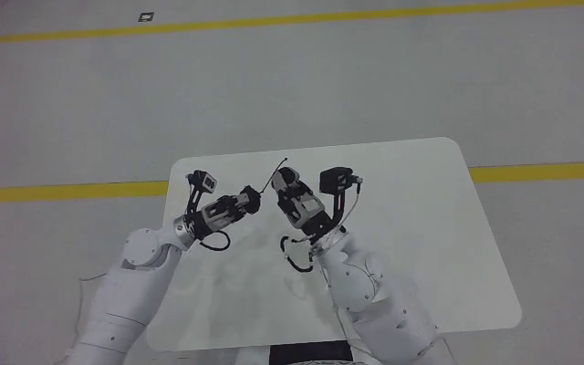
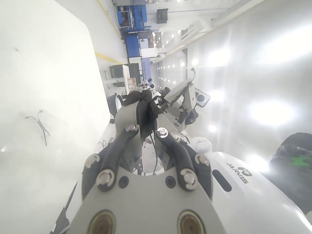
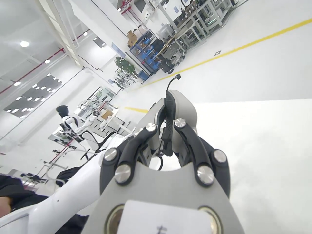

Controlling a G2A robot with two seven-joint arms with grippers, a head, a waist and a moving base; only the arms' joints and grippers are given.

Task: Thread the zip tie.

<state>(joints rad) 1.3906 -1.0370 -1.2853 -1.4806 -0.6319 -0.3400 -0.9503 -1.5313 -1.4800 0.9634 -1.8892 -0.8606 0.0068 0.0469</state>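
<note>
- Zip tie (image 1: 275, 175): a thin black plastic zip tie, held up above the left half of the table, towards its far edge. In the top view it shows as a slim dark line slanting far and to the right between the two gripper tips. In the right wrist view its small square head (image 3: 177, 76) stands on a short curved stem past the fingertips.
- Right gripper (image 1: 282, 185) (image 3: 168, 98): it is clamped narrowly on the zip tie, with the head end sticking out beyond its grey fingers (image 3: 185, 108). It points far and to the left.
- Left gripper (image 1: 253, 200) (image 2: 143, 101): it sits just left of the right gripper, tip to tip with it and pointing right. Its dark pads (image 2: 143, 113) are drawn together. I cannot tell whether they grip any part of the tie.
- Table (image 1: 411, 228): a white table with rounded corners lies under both arms.
- Nearer yellow floor line (image 1: 82, 192): it runs left to right and passes behind the table's far part.
- Farther yellow floor line (image 1: 274, 20): it crosses the grey floor well beyond the table.
- Small dark square floor marker (image 1: 146, 16): it lies just beside that far line, at the left.
</note>
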